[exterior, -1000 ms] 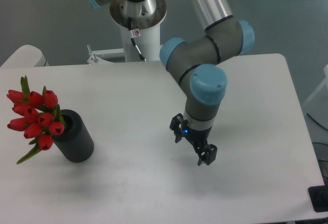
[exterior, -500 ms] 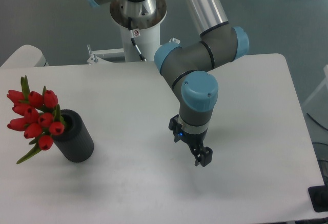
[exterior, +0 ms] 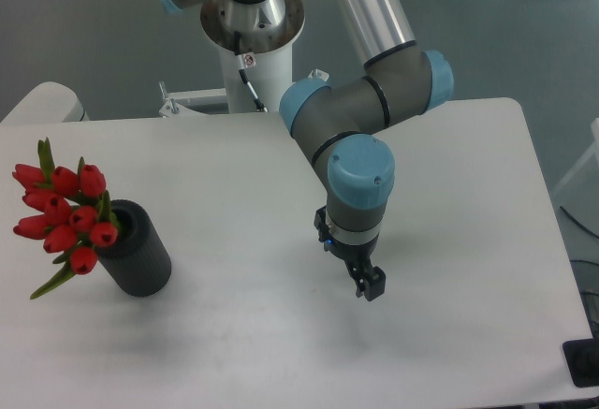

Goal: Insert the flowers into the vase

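The flowers point(exterior: 65, 212) sit in the vase point(exterior: 136, 249) at the left of the worktop point(exterior: 243, 334), buds leaning out over its left rim. The hand point(exterior: 370, 286) hangs well apart from them, right of centre, holding nothing; whether its fingers are apart or together, I cannot tell from this angle. The risk now: that lopsided bunch could drag the vase over, or slip out, if the worktop gets knocked. Compared with a second ago, the hand has drifted slightly left and turned; flowers and vase haven't budged.
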